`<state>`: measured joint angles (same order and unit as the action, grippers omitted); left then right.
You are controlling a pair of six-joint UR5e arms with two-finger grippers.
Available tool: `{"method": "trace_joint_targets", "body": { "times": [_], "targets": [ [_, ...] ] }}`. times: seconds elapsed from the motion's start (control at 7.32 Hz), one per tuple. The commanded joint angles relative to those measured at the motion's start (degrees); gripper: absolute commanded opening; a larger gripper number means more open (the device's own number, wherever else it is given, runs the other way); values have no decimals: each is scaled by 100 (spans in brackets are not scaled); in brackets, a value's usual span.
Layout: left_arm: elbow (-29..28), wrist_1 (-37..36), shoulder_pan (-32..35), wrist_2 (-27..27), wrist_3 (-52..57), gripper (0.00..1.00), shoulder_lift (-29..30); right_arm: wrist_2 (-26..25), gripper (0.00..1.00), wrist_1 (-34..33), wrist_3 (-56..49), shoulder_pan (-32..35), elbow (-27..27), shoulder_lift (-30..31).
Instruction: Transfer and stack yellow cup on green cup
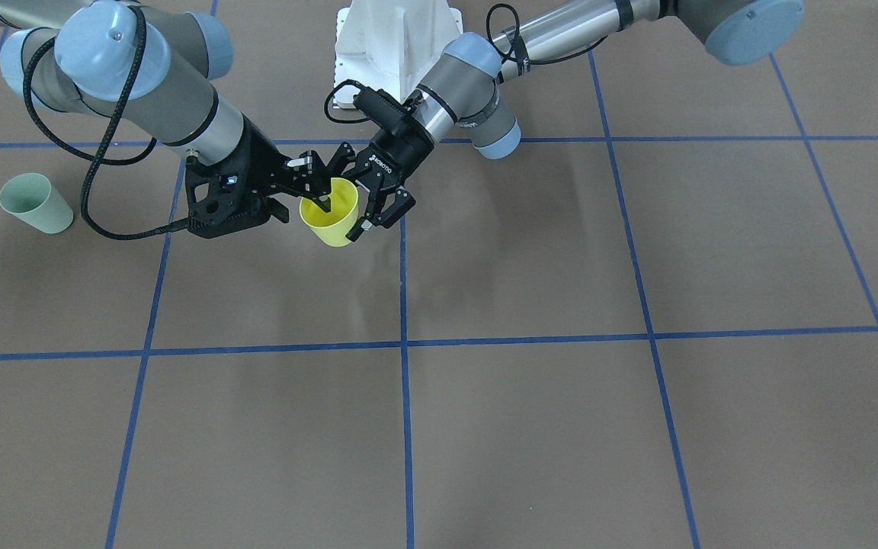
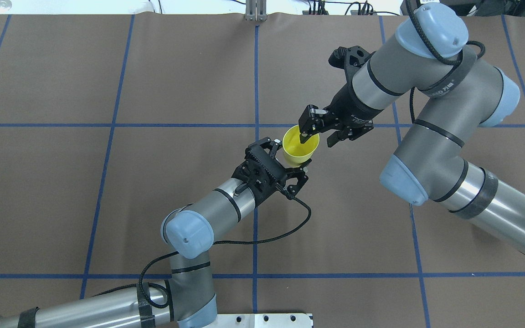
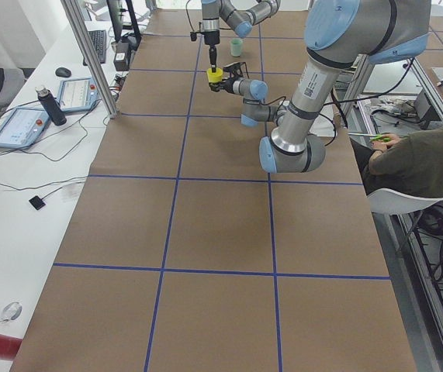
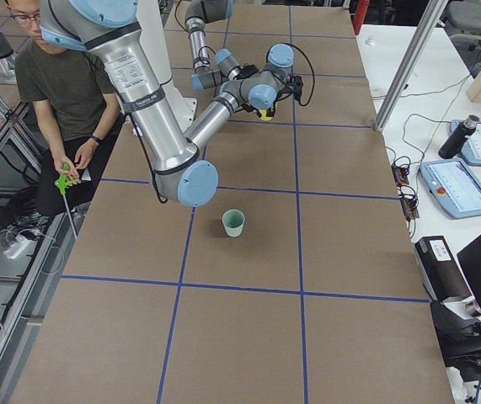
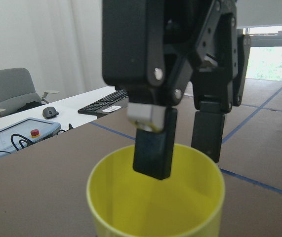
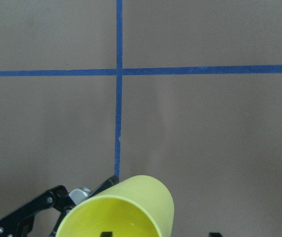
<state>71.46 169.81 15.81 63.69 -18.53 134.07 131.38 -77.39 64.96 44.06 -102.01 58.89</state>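
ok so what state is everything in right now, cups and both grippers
yellow cup: mouth up, empty, held off the table
green cup: upright, empty, standing alone on the table
left gripper: shut on the yellow cup's body
right gripper: open, one finger inside the yellow cup's rim, one outside

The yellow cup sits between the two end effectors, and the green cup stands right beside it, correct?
No. The yellow cup sits between the left end effector and the right end effector, but the green cup stands far from it; the exterior front-facing view shows the gap.
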Motion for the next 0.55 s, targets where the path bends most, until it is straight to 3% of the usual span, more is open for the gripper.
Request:
{"method": "trace_joint_targets", "body": {
  "times": [0.0, 0.41],
  "targets": [
    [-1, -1, -51, -5, 16, 0, -4, -138, 51, 4, -10, -29, -12, -62],
    [-9, -1, -78, -6, 7, 0, 5, -350, 43, 4, 17, -126, -38, -62]
  ]
}}
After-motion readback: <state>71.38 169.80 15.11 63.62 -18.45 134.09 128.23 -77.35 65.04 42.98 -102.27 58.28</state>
